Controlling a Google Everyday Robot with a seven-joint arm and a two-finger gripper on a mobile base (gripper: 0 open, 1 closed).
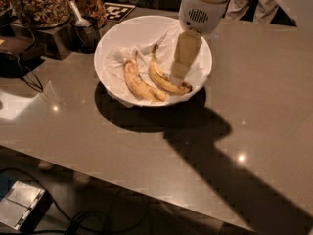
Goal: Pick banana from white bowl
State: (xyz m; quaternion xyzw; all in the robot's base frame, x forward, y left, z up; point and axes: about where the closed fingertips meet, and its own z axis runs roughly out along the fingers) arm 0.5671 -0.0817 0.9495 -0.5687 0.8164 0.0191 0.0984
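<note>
Banana [160, 78] in white bowl [128, 29], gripper [177, 76] low over it.

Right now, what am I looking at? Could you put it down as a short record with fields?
surface: brown counter
container: white bowl, lined with crumpled paper
target: curved banana with a dark tip, lying in the bowl
also in bowl: paler second banana, to its left in the picture
tool: tool hangs over the bowl, tip just above the curved banana; contact cannot be told
banana lifted: not yet
background: jars at the counter's far left
</note>
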